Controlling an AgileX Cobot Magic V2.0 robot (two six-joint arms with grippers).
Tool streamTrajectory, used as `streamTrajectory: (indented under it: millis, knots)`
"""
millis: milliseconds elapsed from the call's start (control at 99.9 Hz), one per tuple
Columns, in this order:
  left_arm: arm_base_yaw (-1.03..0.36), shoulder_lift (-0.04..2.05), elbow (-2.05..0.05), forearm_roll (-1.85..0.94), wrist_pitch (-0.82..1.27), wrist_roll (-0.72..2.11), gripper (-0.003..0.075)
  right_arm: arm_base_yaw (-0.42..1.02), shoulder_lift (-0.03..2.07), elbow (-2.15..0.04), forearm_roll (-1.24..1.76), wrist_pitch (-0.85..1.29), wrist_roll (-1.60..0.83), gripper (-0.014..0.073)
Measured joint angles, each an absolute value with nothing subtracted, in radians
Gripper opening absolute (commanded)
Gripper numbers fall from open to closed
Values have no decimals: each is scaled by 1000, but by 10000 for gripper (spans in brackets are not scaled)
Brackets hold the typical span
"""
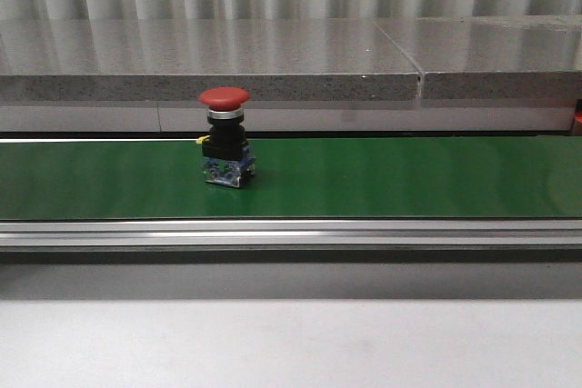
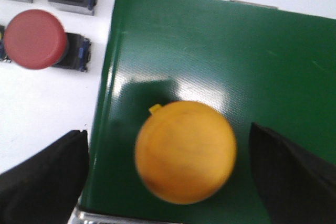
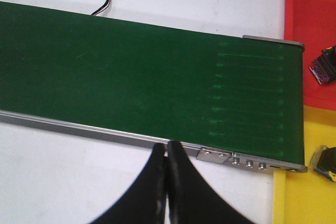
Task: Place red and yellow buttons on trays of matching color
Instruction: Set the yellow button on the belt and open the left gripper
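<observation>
Green conveyor belt (image 1: 409, 179) carries one red button (image 1: 225, 138) upright, a yellow button (image 2: 185, 151) sits between the left gripper's (image 2: 168, 182) spread fingers unclasped, the right gripper (image 3: 167, 192) hangs pinched together, and red tray (image 3: 312, 40) and yellow tray (image 3: 299, 182) await most pieces.

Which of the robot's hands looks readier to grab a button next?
Left. Its hand is open around the yellow button on the green belt. The right hand is shut, no button near.

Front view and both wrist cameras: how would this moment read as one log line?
red button: upright on green belt | yellow button: between open left gripper fingers, ungrasped | right gripper: shut, empty
</observation>
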State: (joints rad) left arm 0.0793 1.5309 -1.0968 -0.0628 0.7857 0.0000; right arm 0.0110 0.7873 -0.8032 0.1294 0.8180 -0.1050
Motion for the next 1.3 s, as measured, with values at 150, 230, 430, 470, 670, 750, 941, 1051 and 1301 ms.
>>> streamTrajectory:
  millis: [150, 230, 430, 470, 670, 750, 941, 1051, 1301]
  knots:
    - [15, 1506, -1097, -61, 750, 20, 600, 11, 787, -803, 129, 818, -105, -67]
    - [-9, 1478, -1097, -61, 736, 22, 600, 11, 787, -803, 129, 818, -105, -67]
    - [-21, 1366, -1097, -61, 711, 25, 600, 11, 787, -803, 129, 818, -105, -67]
    - [-21, 1337, -1097, -61, 711, 25, 600, 11, 787, -803, 129, 818, -105, -67]
    - [-21, 1171, -1042, -61, 677, 26, 600, 11, 787, -803, 129, 818, -105, -67]
    - [-21, 1084, -988, -61, 650, 26, 600, 11, 787, -803, 129, 818, -105, -67]
    - [-21, 871, -833, -61, 612, 27, 585, 11, 787, -803, 129, 818, -105, -67]
    - [-21, 759, -744, -61, 612, 27, 513, 11, 787, -803, 129, 814, -105, -67]
    - [-21, 537, -612, -61, 612, 28, 161, 11, 787, -803, 129, 814, -105, -67]
